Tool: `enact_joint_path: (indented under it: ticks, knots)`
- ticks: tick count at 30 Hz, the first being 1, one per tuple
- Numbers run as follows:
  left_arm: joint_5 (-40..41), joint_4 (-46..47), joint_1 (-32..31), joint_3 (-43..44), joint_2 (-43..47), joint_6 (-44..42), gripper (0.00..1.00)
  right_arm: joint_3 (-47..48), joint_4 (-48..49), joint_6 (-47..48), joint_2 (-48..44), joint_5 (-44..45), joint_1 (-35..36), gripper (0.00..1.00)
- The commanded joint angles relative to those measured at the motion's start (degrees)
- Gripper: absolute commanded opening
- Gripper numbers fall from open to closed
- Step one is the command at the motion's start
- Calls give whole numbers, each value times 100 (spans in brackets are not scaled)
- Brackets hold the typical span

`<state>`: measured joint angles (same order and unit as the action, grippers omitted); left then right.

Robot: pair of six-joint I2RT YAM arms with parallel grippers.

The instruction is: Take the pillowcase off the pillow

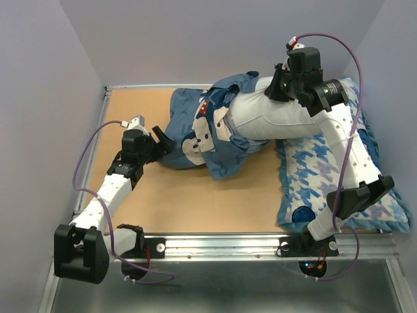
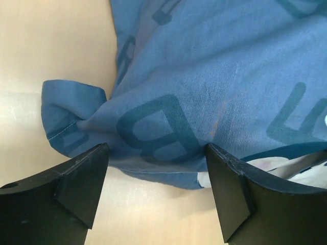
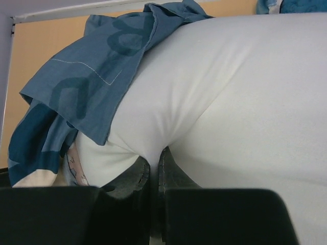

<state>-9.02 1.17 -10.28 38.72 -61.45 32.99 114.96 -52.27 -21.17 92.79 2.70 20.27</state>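
At the table's (image 1: pixel 195 202) near left: bare board, and wide jaws at the case's corner.
The left gripper (image 1: pixel 164 140) stands wide open, gripping nothing, at the near-left corner of the pillowcase (image 1: pixel 186 107). To the right, a houndstooth cushion (image 1: pixel 319 169) fills the table's right edge. Farther back, the case's hem lies partway along the white pillow (image 1: pixel 273 117), and the right gripper (image 3: pixel 153 166) pinches the pillow's bare right end.

One end of the plump plain white pillow (image 1: pixel 277 117) is hidden inside the slate-blue printed fabric pillowcase (image 1: pixel 189 111). The right arm (image 1: pixel 352 153) covers part of the blue-and-white houndstooth pillow (image 1: pixel 313 176). White folds bury the tips of the right gripper (image 3: pixel 153 171).
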Motion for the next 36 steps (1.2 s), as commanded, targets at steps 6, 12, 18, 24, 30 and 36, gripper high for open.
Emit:
enact_joint_path:
  ticks: [6,12,18,24,30,36]
  knots:
    - [-135,560,-624,-338,36,172,89,686,947,-10,-156,-138,-6,1]
    - [223,481,-1841,-155,2,-196,89,668,929,16,-130,-182,3,1]
    - [383,1376,-2548,-128,89,233,90,607,912,60,-191,-121,12,1]
    - [734,2010,-3251,275,-244,506,91,607,885,25,-218,-147,47,1]
    - [1920,1658,-3937,1085,-771,673,92,563,868,7,-244,-59,161,1]
    - [2983,1729,-4324,1585,-1289,867,99,493,868,-28,-244,-6,284,1]
